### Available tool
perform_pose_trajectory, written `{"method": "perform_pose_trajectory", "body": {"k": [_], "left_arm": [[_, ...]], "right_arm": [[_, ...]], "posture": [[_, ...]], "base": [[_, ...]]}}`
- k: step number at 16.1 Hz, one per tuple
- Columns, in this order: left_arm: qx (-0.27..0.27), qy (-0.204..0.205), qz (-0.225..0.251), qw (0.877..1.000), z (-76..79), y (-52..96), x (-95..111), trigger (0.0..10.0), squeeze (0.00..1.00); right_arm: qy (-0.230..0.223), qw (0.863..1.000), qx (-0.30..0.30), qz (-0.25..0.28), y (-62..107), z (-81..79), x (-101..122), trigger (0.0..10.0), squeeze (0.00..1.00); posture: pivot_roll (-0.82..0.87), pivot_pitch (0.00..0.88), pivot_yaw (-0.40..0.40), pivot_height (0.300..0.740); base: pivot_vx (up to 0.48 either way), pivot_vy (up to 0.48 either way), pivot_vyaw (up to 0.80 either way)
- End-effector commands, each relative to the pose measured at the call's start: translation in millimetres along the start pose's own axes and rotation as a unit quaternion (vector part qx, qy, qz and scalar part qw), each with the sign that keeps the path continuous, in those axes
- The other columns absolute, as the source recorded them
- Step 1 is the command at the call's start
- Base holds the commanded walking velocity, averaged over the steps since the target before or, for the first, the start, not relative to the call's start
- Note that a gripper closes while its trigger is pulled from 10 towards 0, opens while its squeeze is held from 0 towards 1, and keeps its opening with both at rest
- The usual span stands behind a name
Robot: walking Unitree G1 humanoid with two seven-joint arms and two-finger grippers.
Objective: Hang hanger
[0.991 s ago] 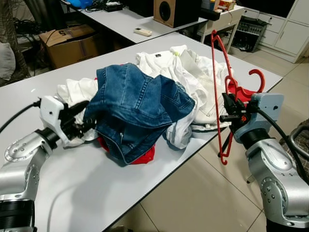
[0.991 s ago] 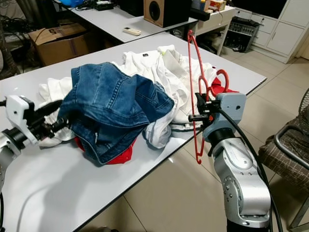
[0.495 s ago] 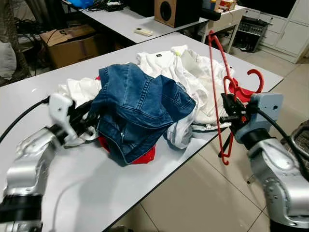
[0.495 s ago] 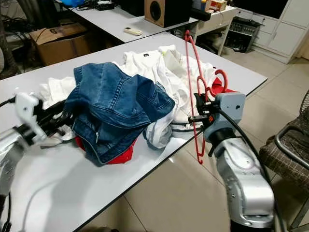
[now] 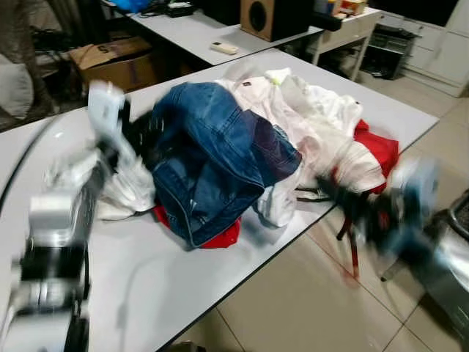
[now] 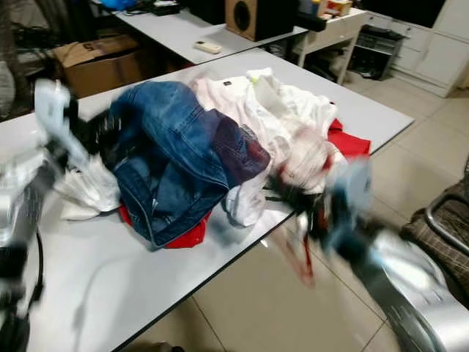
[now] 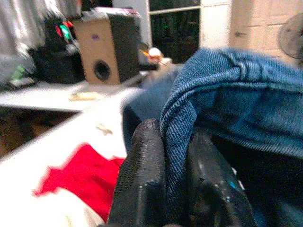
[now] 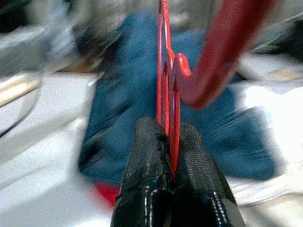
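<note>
My red plastic hanger (image 8: 165,71) stands pinched between my right gripper's (image 8: 171,142) black fingers, its curved hook (image 8: 222,61) arching beside them; blurred over the blue denim.

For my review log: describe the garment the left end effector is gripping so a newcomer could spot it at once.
On the grey table lies a heap of clothes. The denim jacket lies on top of it, toward the robot's left, with the left end effector clamped on its edge. It is the only blue denim piece; its neighbours are white shirts and red cloth.
</note>
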State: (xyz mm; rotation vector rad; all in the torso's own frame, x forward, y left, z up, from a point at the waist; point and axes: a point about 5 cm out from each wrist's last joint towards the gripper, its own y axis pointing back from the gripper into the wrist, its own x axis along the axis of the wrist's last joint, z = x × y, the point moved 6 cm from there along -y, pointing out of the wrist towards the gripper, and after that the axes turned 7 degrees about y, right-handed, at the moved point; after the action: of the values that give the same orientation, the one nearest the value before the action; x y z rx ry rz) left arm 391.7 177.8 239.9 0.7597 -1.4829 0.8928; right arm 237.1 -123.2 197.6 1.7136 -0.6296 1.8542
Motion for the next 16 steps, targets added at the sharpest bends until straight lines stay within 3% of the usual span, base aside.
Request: {"method": "perform_pose_trajectory", "body": {"k": [1,4,6,8,12,14,16], "left_arm": [[0.006,-0.019,-0.002,1.000,-3.5,-2.5,8.7,0.0,0.00],[-0.013,-0.075,-0.005,0.997,-1.3,-3.3,27.1,0.0,0.00],[-0.032,-0.097,-0.014,0.995,4.7,-5.0,32.8,0.0,0.00],[-0.041,-0.120,-0.028,0.992,8.2,-6.4,32.0,0.0,0.00],[-0.043,-0.128,-0.037,0.990,9.9,-6.8,27.9,0.0,0.00],[-0.054,-0.132,-0.042,0.989,13.2,-6.7,26.5,0.0,0.00],[-0.068,-0.145,-0.055,0.986,17.7,-5.5,23.1,0.0,0.00]], "right_arm": [[-0.006,0.999,0.028,-0.014,1.5,-9.6,-3.1,10.0,0.00],[-0.042,0.997,0.029,-0.059,1.5,-15.6,-24.8,10.0,0.00],[-0.063,0.995,0.048,-0.063,-1.1,-22.5,-26.7,10.0,0.00],[-0.086,0.990,0.094,-0.053,-5.1,-39.2,-23.2,10.0,0.00],[-0.095,0.989,0.094,-0.069,-8.0,-41.6,-30.7,10.0,0.00],[-0.085,0.988,0.038,-0.120,-9.9,-23.7,-51.5,10.0,0.00],[-0.057,0.989,-0.065,-0.121,-12.8,15.5,-56.5,10.0,0.00]], "posture": [[-0.18,0.000,0.060,0.740],[-0.18,0.000,0.061,0.740],[-0.17,0.000,0.054,0.740],[-0.16,0.000,0.046,0.740],[-0.16,0.000,0.043,0.740],[-0.16,0.000,0.043,0.740],[-0.17,0.000,0.043,0.740]], "base": [[0.000,0.000,0.00],[0.000,0.000,0.00],[0.000,0.000,0.00],[0.000,0.000,0.00],[0.000,0.000,0.00],[0.000,0.000,0.00],[0.000,0.000,0.00]]}}
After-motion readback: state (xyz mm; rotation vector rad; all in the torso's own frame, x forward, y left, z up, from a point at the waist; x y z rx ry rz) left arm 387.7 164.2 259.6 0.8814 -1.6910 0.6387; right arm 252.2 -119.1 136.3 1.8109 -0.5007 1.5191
